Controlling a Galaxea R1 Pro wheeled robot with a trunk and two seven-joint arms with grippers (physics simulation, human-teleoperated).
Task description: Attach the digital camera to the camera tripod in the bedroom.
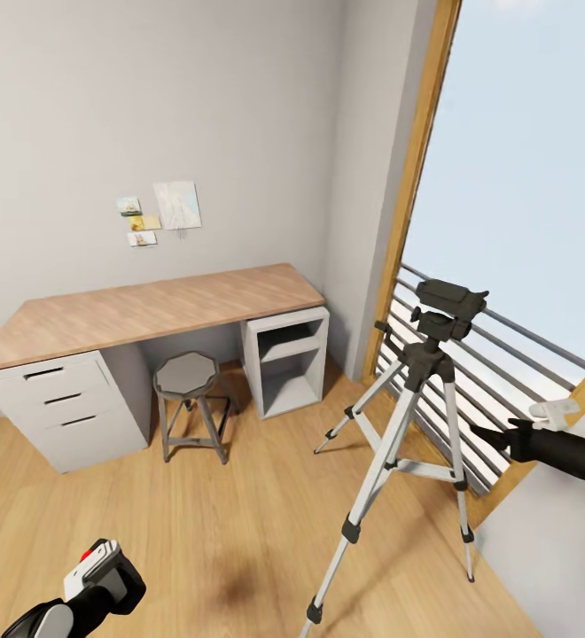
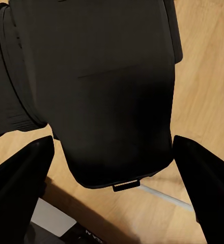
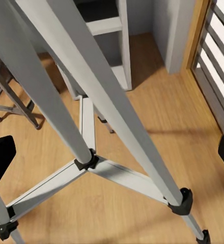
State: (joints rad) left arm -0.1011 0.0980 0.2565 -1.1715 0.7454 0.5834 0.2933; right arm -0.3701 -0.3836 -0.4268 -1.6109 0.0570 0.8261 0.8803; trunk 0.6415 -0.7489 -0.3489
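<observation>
The digital camera (image 2: 112,91) sits between the two dark fingers of the left claw (image 2: 112,178), which grips it low over the wood floor (image 1: 204,532). The camera tripod (image 1: 417,416) stands by the tall window (image 1: 514,177), just beside the right claw (image 3: 112,152), whose fingers are spread apart facing the silver legs. No lettering is clear enough to read.
</observation>
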